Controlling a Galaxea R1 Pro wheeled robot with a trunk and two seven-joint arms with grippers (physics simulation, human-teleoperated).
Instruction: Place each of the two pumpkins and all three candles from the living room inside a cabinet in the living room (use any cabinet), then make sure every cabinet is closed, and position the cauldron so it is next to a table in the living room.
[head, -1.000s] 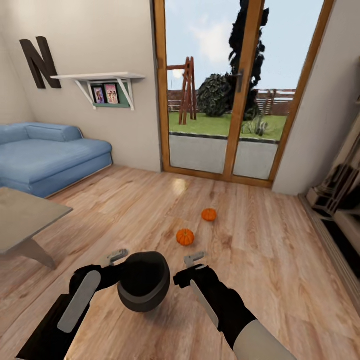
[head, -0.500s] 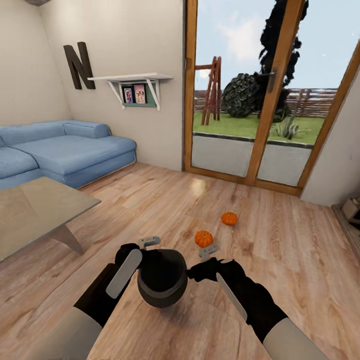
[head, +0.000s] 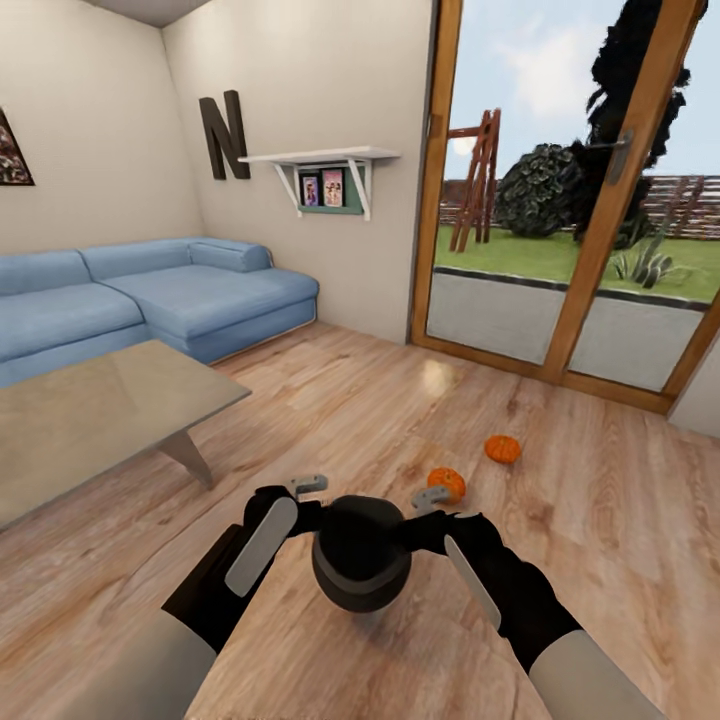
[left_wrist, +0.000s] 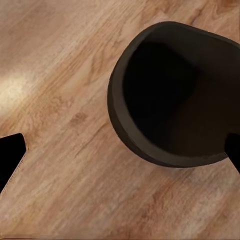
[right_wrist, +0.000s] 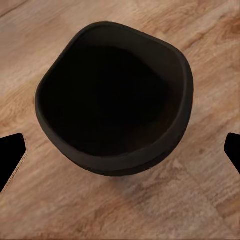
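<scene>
Cauldron (head: 361, 566) stood between the two arms, on the wooden floor (head: 600, 540), held by neither, with its dark mouth turned partly toward the wrist cameras. The left pincer (head: 305, 490) sat at its nine o'clock flank and the right pincer (head: 432, 498) at its three o'clock; both looked spread rather than clamped, dark fingertips standing wide at the edges of each wrist view, so the pot stood free between the arms, not pinched by either.

Just past the right pincer, at about one o'clock from the pot, lay the near pumpkin (head: 446, 484), with the far pumpkin (head: 503, 448) beyond it, both on the floor and apart from each other.

Over the last second the whole view swung leftward: the glass doors (head: 560, 200) slid toward three o'clock, while the grey surface (head: 100, 420) and blue sofa (head: 150, 300) came in wide at nine to ten o'clock. The pot slid right in view along with the floor, so the robot itself was turning. By my reading, the cauldron was not being carried toward that surface, and moving it beside it was the likely next step.
</scene>
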